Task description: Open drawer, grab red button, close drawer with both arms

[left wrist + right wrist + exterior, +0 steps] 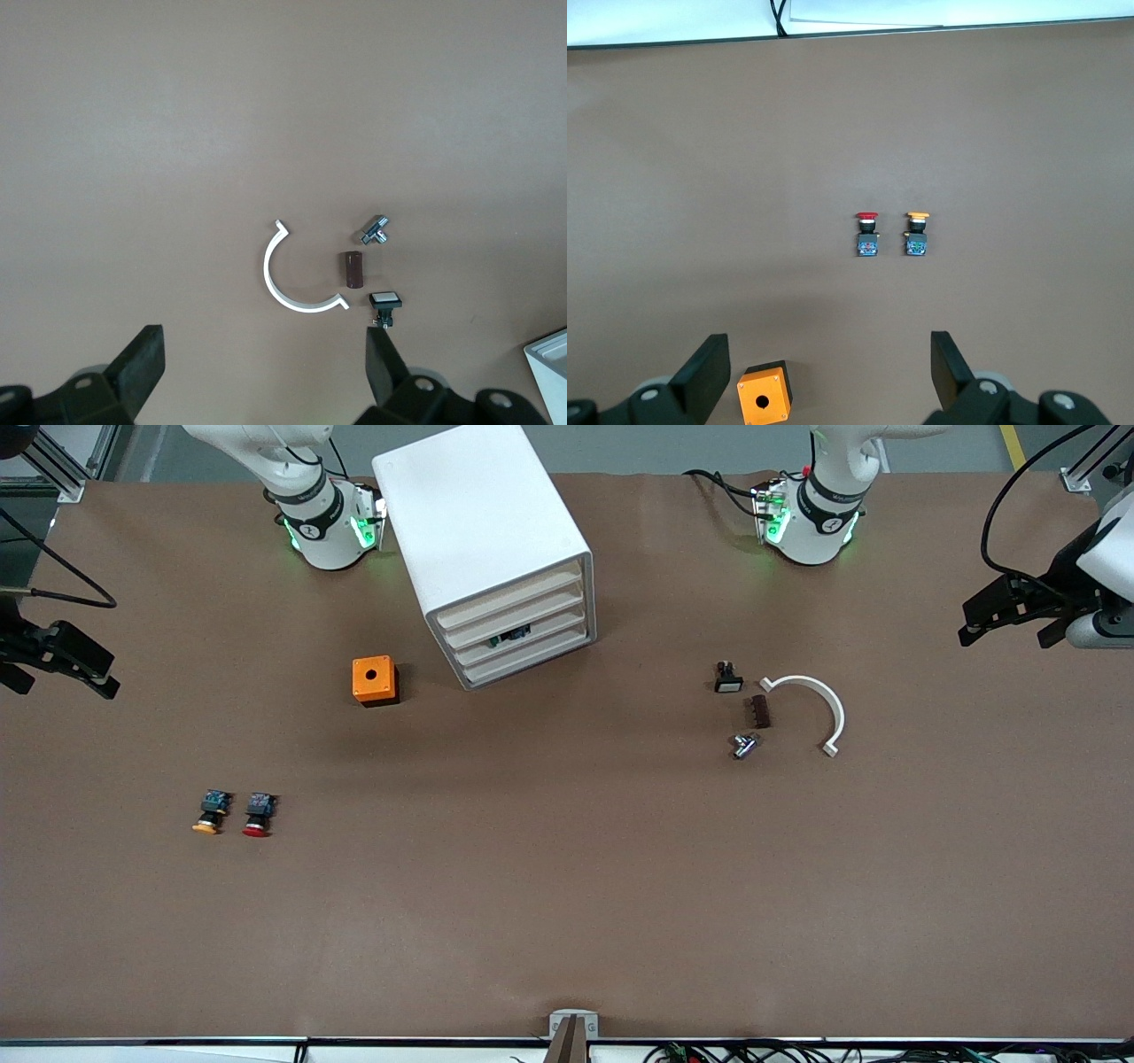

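The white cabinet (483,522) stands between the arm bases, and its four stacked drawers (532,624) are all pushed in. A small dark item shows in a gap by the third drawer down. The red-capped button (258,815) (867,234) lies on the table toward the right arm's end, beside a yellow-capped one (211,813) (917,234). My right gripper (66,686) (828,372) hangs open and empty above that end of the table. Over the table's other end my left gripper (1004,638) (264,367) is also open and holds nothing.
An orange cube with a hole (374,680) (764,397) sits beside the cabinet. Toward the left arm's end lie a white half ring (819,708) (288,288), a brown block (759,710), a metal fitting (744,744) and a small white-capped switch (727,679).
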